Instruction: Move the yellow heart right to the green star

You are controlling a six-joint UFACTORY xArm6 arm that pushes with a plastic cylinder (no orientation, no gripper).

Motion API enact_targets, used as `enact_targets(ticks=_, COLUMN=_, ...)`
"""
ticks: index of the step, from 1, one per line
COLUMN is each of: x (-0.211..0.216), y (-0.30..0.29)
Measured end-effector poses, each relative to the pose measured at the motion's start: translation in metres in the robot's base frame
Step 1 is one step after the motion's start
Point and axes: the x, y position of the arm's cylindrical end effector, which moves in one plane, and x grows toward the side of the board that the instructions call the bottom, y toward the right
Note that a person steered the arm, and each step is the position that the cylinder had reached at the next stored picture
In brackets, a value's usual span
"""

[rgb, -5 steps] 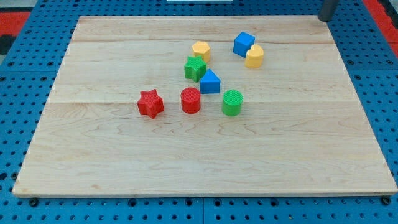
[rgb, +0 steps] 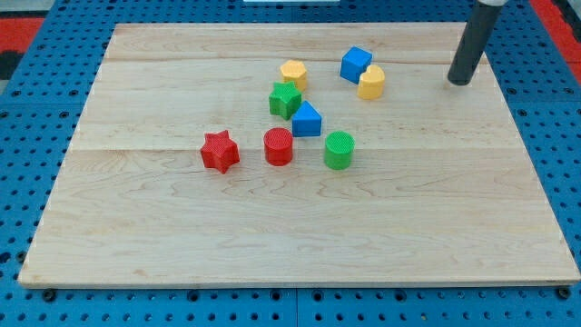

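**Yellow heart not yet contacted; tip stands off to its right**

The yellow heart (rgb: 371, 82) lies to the view's left of my tip (rgb: 458, 82), at about the same level and clearly apart from it. No contact is made. The rig carries no jaws; the arm ends in a plain rod, so nothing is grasped and nothing can be.

The blue cube (rgb: 356, 64) sits just beside the heart on the side away from the tip, towards the view's top; whether the two touch cannot be told. The green star (rgb: 285, 99) lies further left of the tip, beyond the heart and slightly lower in the view. The blue triangular block (rgb: 307, 119) is pressed against the star's lower right, and a second yellow block (rgb: 293, 73), shape uncertain, lies just above the star.

Judgement: the tip is on the heart's far side from the star, which suits a leftward push. The slot right of the star is narrow, and the triangular block may be disturbed.

The red star (rgb: 219, 151), red cylinder (rgb: 279, 146) and green cylinder (rgb: 339, 150) lie lower on the wooden surface (rgb: 182, 236), out of the likely path.
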Motion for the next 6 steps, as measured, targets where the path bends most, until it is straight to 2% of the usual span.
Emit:
enact_targets(ticks=1, x=0.003, y=-0.035)
enact_targets(ticks=4, x=-0.014, y=-0.092)
enact_targets(ticks=6, x=-0.013, y=-0.156)
